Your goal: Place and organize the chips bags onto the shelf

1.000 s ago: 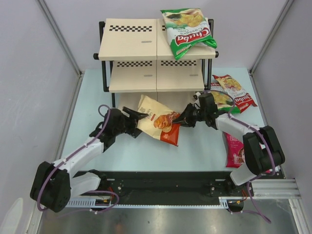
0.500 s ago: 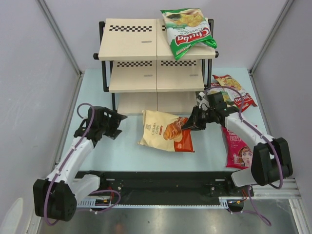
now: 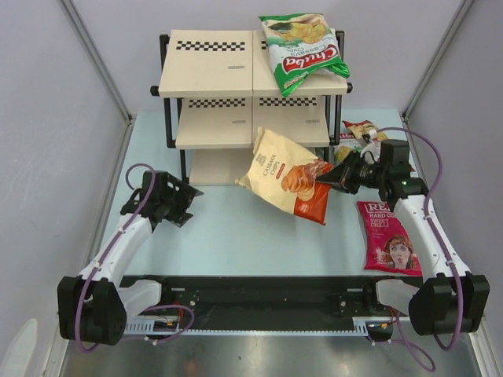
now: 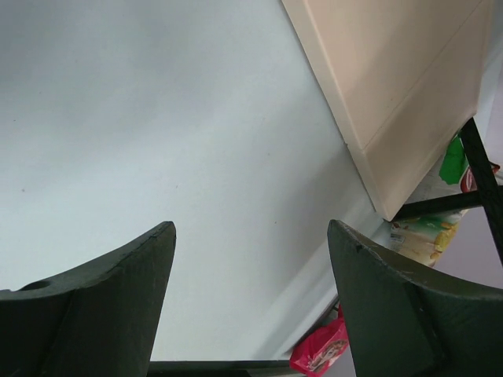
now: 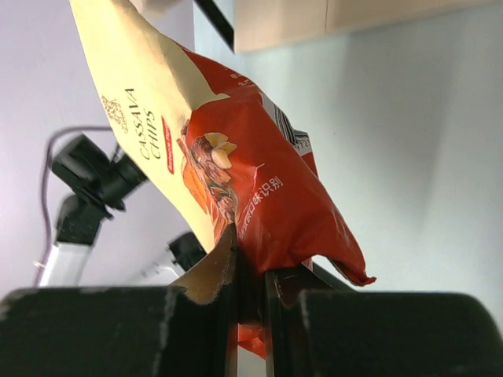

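Over the pale tabletop, the right pincer is pinching the orange bag aloft. The left pincer is hovering low, wide open.

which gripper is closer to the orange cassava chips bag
Right. The right gripper is clamped on the edge of the orange cassava bag, holding it up before the shelf. The left gripper stands open off to the bag's left, apart from it.

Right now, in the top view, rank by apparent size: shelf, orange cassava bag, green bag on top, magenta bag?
1. shelf
2. orange cassava bag and green bag: alike, both raised toward camera, unranked
3. magenta bag
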### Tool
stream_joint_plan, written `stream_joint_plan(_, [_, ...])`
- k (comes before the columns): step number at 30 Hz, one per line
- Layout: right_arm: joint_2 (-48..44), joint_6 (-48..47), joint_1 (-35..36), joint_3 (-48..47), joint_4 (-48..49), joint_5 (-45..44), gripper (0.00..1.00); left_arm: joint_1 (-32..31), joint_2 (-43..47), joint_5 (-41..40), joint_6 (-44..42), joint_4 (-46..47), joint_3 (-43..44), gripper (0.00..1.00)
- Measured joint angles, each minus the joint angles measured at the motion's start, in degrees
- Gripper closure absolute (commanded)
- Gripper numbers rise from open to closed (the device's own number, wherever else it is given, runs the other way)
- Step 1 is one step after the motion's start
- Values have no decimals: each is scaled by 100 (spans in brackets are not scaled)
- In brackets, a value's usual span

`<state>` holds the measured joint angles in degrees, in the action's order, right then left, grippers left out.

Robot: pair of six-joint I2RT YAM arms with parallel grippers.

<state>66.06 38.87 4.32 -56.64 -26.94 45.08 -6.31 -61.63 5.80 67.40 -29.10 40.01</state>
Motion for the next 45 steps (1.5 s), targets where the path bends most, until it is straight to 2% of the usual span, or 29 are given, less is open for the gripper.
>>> stream_joint_plan(8, [17,1272,-348,-22,660,-153,100,26,-74,103,-50,120,17,17])
stream_joint_plan(15, [437,2614,-293,-234,1322,-999,100,105,-107,238,-48,310,15,17])
stream_joint_plan(19, [892,3185,-59,-669,1394,-1589,97,133,-129,334,-44,466,-4,17])
stream_joint_plan(24, [1307,3731,400,-1368,1379,-2356,98,179,-129,393,-44,605,-81,18])
stream_joint_plan(31, [1388,4166,680,-1744,1215,-3602,100,275,-81,404,-42,719,-212,18])
stream_joint_plan(38, [1670,4524,861,-1967,1080,-4282,100,328,-31,409,-42,743,-295,18])
stream_joint_plan(42, [1805,4806,1084,-2004,1078,-4675,97,345,-2,407,-44,748,-304,19])
stream_joint_plan(43, [1821,4865,1119,-2031,1075,-4732,94,350,22,404,-44,745,-321,19])
stream_joint_plan(45, [1860,4966,1182,-2087,1062,-4791,81,363,76,402,-44,734,-369,19])
